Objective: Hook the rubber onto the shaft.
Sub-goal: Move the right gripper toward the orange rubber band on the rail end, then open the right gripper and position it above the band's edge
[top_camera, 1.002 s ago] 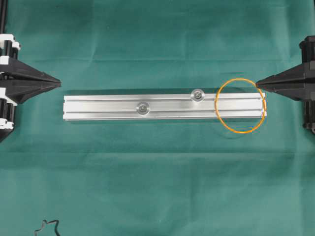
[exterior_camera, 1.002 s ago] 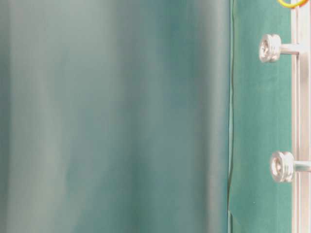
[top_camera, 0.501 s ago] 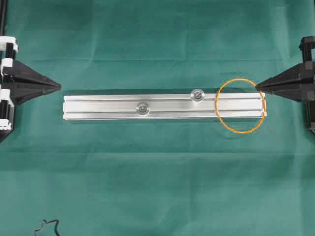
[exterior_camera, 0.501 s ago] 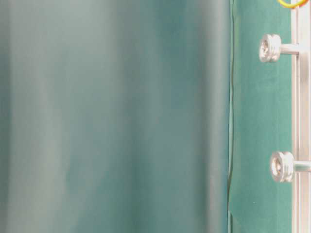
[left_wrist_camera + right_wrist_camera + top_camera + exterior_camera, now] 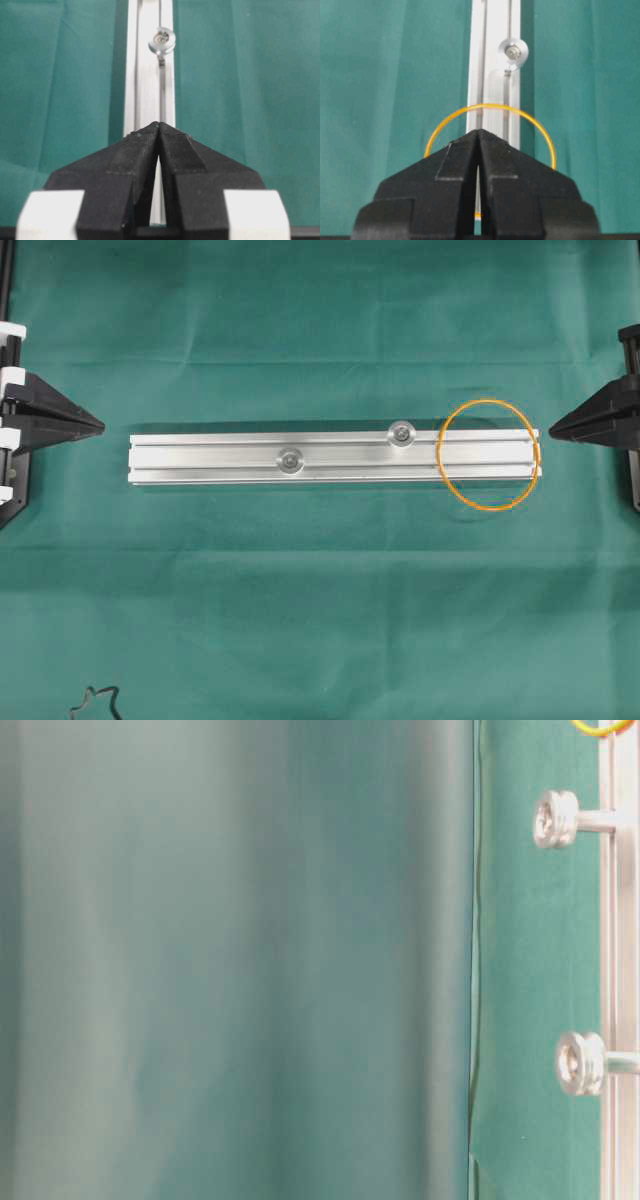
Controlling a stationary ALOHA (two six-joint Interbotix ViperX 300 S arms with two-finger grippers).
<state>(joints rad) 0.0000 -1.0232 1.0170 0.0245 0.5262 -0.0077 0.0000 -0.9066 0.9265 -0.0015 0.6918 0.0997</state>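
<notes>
The rubber [image 5: 488,508] is a thin orange loop lying flat over the right end of the silver rail [image 5: 210,460], slack and untouched. Two bolt-like shafts stand on the rail, one near the middle [image 5: 291,459] and one further right [image 5: 401,433]. My left gripper [image 5: 101,425] is shut and empty, off the rail's left end. Just past the right end, my right gripper [image 5: 551,427] is also shut and empty. In the right wrist view the rubber [image 5: 490,106] arcs just beyond the gripper [image 5: 479,131], with a shaft [image 5: 512,51] further up the rail. The left wrist view shows the gripper [image 5: 159,123] over the rail, a shaft [image 5: 162,40] ahead.
A green cloth [image 5: 320,620] covers the table. A small dark wiry squiggle [image 5: 95,704] lies at the front left edge. The table-level view shows both shafts [image 5: 556,818] [image 5: 580,1062] side-on against the rail [image 5: 622,970], with a blurred cloth fold [image 5: 475,970].
Both grippers have drawn back from the rail's ends, the left one leftward and the right one rightward. The rubber has not moved.
</notes>
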